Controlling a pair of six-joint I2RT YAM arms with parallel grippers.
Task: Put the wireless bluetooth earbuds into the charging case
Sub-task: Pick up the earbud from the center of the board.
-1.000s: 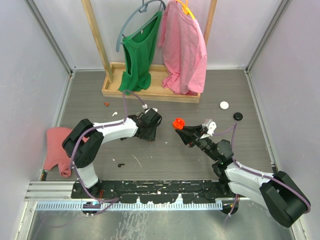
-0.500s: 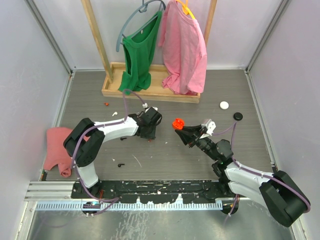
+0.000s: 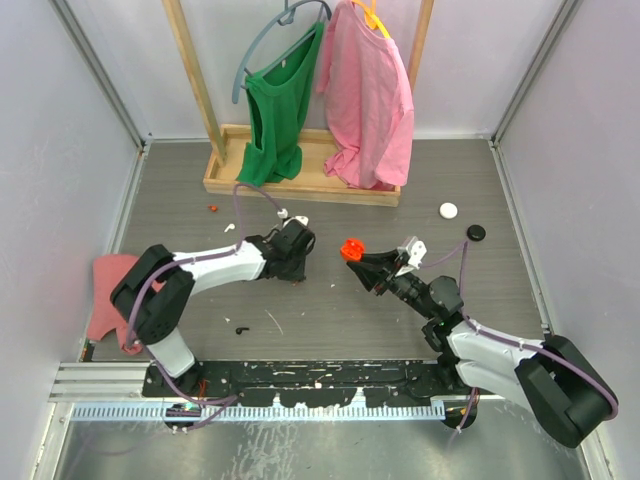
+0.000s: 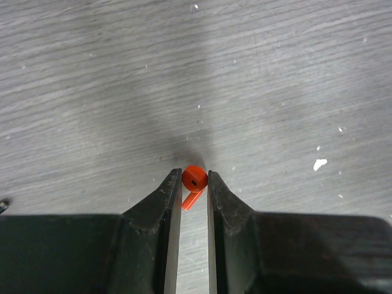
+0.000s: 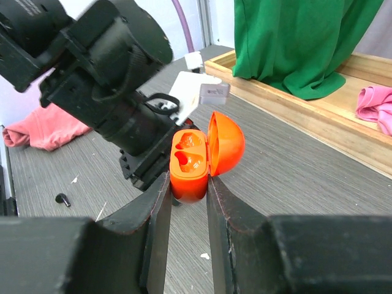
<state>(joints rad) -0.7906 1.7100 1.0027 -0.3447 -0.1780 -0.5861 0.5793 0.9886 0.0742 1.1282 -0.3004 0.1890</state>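
Left wrist view: orange-red earbud (image 4: pixel 193 180) tight between left fingers (image 4: pixel 164 199); right wrist view: right fingers (image 5: pixel 154 228) tight around open charging case (image 5: pixel 190 164).

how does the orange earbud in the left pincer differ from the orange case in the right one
The earbud is a small solid bud with a short stem; the case is a hinged shell, lid open, its wells apparently empty. The earbud sits low by the table in the left pincer; the case is held up in the right pincer. Both are orange-red and clamped.
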